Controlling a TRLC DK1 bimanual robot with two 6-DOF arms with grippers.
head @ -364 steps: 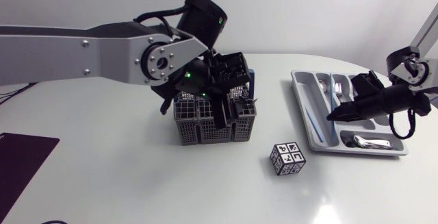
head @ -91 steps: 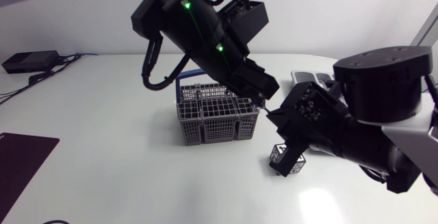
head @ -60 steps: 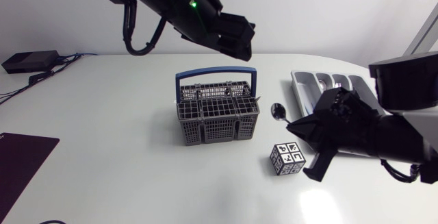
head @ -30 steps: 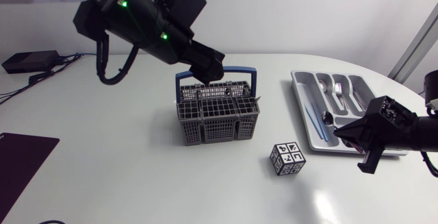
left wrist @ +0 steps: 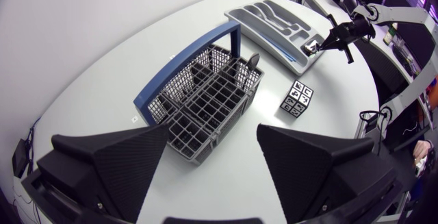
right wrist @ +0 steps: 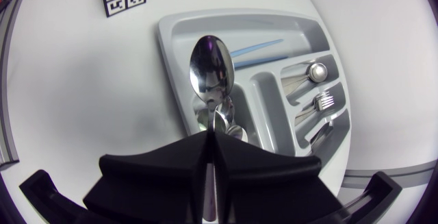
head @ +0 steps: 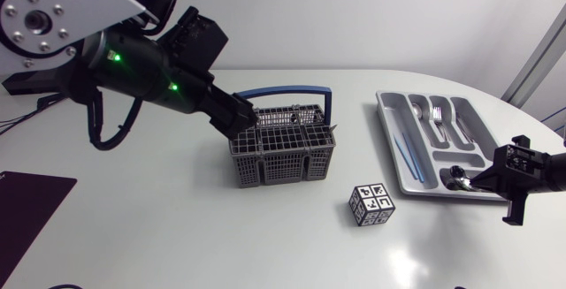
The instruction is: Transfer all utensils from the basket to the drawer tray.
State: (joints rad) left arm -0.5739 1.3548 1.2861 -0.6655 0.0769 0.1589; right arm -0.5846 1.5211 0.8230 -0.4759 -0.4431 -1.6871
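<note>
Table, one basket, one tray, gripped spoon

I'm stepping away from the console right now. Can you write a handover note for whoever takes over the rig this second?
Left gripper: open, empty, above the basket.
Right gripper: shut on a spoon above the tray's end compartment.
Done: several utensils lie in the tray.
Left: release this spoon; check the basket, whose contents are unclear.

Mirror-polished metal spoon, matt grey plastic lattice basket, smooth grey plastic tray, glossy white table
</note>
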